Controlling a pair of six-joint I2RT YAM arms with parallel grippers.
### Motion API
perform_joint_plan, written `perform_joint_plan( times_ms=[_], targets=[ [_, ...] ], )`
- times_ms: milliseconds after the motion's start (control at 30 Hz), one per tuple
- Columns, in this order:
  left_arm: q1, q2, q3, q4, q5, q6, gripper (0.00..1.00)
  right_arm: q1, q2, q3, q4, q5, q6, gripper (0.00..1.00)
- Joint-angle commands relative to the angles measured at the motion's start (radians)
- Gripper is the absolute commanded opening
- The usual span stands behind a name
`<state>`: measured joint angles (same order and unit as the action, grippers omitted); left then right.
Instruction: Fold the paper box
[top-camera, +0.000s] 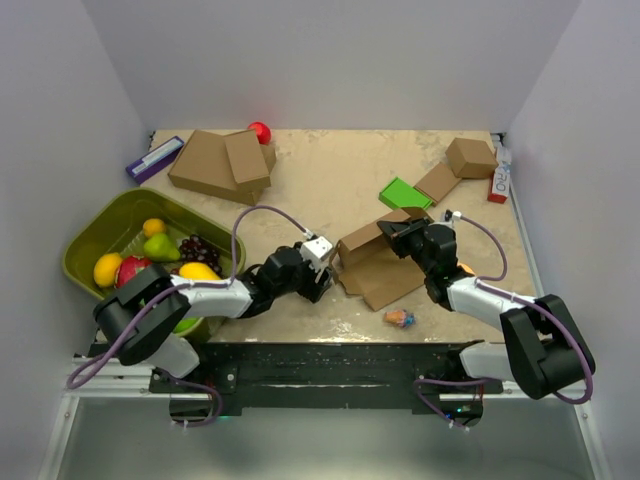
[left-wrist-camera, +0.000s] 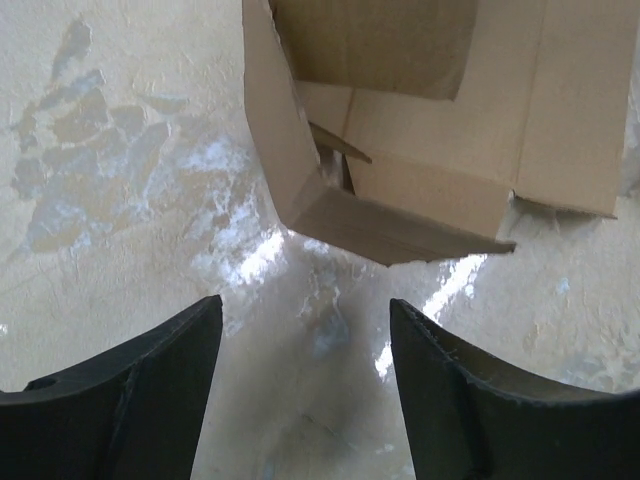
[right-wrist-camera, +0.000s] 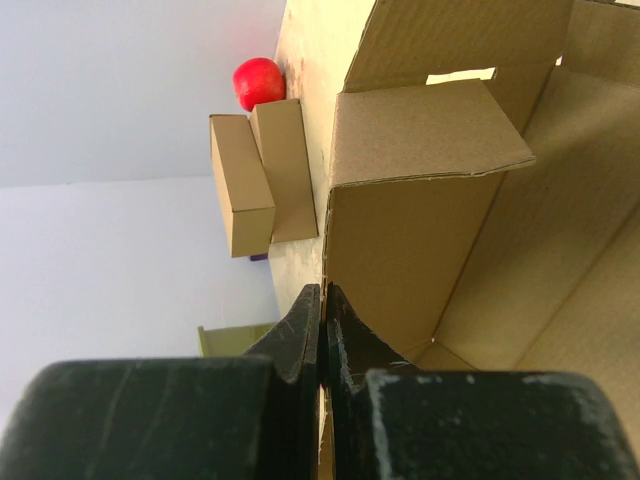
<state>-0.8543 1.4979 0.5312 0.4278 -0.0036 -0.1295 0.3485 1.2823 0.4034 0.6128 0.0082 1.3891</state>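
The paper box (top-camera: 375, 265) is a brown corrugated mailer lying partly folded in the middle of the table, walls raised. My right gripper (top-camera: 397, 236) is at its far right corner. In the right wrist view the right gripper (right-wrist-camera: 323, 300) is shut on a standing side wall of the box (right-wrist-camera: 430, 230), one finger on each face. My left gripper (top-camera: 323, 281) is just left of the box. In the left wrist view the left gripper (left-wrist-camera: 305, 340) is open and empty above bare table, a short way from the box's near corner (left-wrist-camera: 400, 215).
A green bin (top-camera: 95, 225) of fruit stands at the left. Stacked larger brown boxes (top-camera: 215, 165) and a red ball (top-camera: 259, 131) are at the back left. A green block (top-camera: 404, 193), a small brown box (top-camera: 470, 156) and a small wrapped item (top-camera: 400, 318) lie on the right.
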Motion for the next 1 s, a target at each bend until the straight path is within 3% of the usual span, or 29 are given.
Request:
perform_joint_plan(
  times_ms=[0,433,967],
  targets=[
    [-0.005,0.038,0.067,0.213,-0.007,0.024,0.67,0.003,-0.02,-0.008,0.015,0.012,-0.002,0.0],
    [-0.003,0.134,0.138,0.331,-0.033,0.018,0.55,0.003,-0.028,-0.02,0.021,0.013,-0.007,0.0],
    [-0.002,0.186,0.188,0.388,-0.275,-0.028,0.49,0.004,-0.034,-0.029,0.019,0.016,-0.005,0.0]
  ],
)
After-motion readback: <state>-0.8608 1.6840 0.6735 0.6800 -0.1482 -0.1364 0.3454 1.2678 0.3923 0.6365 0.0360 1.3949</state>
